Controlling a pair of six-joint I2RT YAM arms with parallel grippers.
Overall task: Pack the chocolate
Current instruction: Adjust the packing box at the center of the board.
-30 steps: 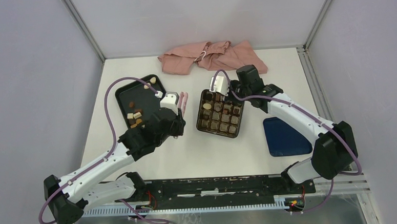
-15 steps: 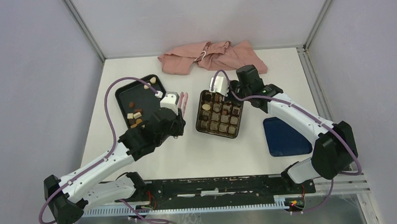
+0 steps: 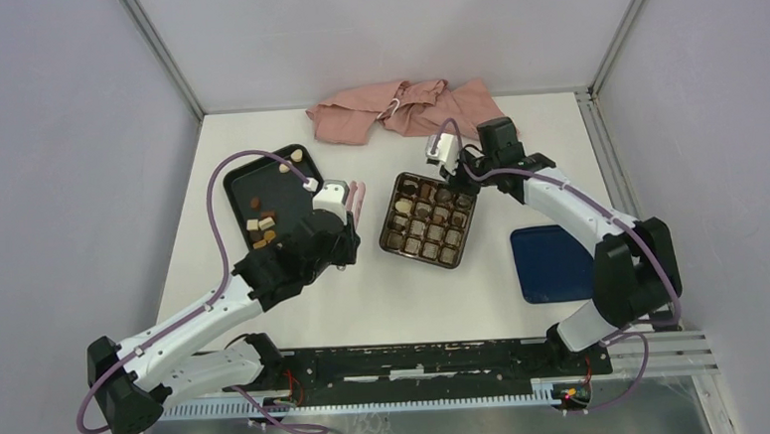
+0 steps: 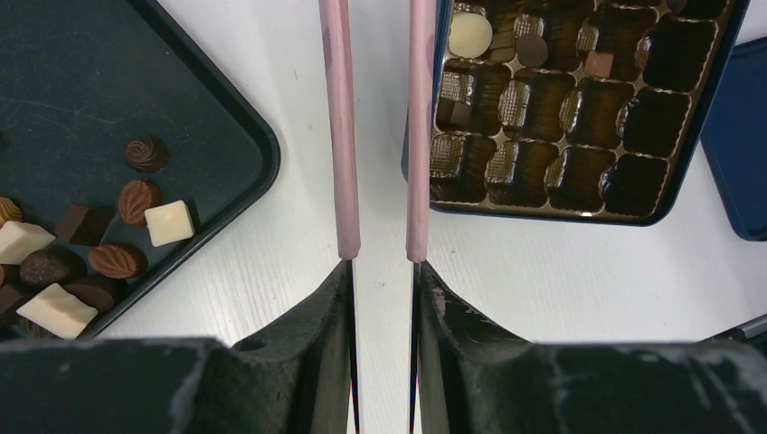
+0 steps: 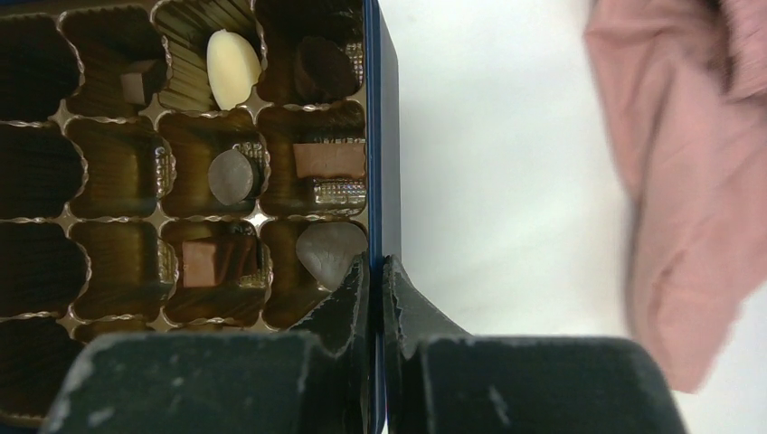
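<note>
From above, the left gripper (image 3: 356, 189) is hovering over the white table (image 3: 385, 297), between a black tray (image 3: 279, 178) and a dark blue box (image 3: 420, 257). A cluster of chocolates (image 3: 261, 226) is lying on the near left part of the tray, with a couple more by its far rim. Others are sitting in the box's cells, mostly along its far and left sides. The right gripper (image 3: 456, 173) is reaching down at the far right corner of the box. A blue lid (image 3: 553, 263) is lying on the table to the right of the box, apart from it, and a pink cloth (image 3: 410, 111) is lying crumpled at the far edge.

In the left wrist view, the two pink fingers (image 4: 342, 127) are running parallel with a narrow gap. They are gripping nothing, and bare table is showing between them. The tray on the left is holding dark, brown and cream pieces. The box with its brown insert (image 4: 534, 176) is lying just beside the other finger.

In the right wrist view, the black fingers (image 5: 348, 298) are pinching the box's blue wall, nearly together. A cream oval, a dark disc, a light brown bar and a dark rounded piece are sitting in the cells nearest that wall, the last one right by the fingertips. The cloth is showing blurred on the right.
</note>
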